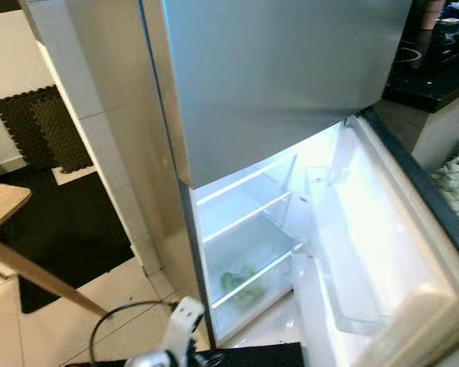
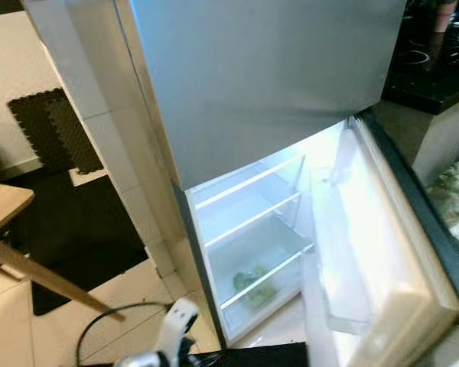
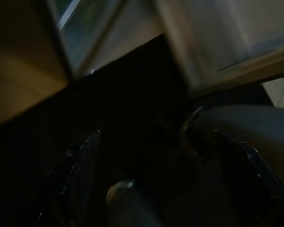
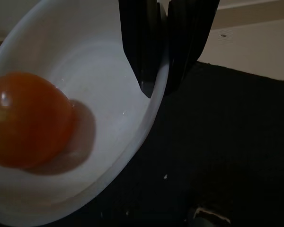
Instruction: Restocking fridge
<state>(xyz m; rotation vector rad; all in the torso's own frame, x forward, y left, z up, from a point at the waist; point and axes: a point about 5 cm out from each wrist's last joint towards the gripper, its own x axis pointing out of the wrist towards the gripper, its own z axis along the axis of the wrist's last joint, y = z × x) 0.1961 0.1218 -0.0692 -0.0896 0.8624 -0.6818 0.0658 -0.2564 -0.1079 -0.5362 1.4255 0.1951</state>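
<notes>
Fridge (image 1: 275,84) door open, tiled floor (image 1: 130,302).

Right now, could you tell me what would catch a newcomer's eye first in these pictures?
The brightly lit open fridge ahead, its door swung to the right, with something green on the lowest shelf. In the right wrist view, the right gripper pinches the rim of a white bowl holding a tomato.

Both head eyes look down into the open fridge (image 1: 252,252).

The fridge (image 1: 275,92) stood open, greens (image 1: 237,279) on its low shelf; a tomato (image 4: 26,120) lay in a white bowl (image 4: 109,156).
</notes>
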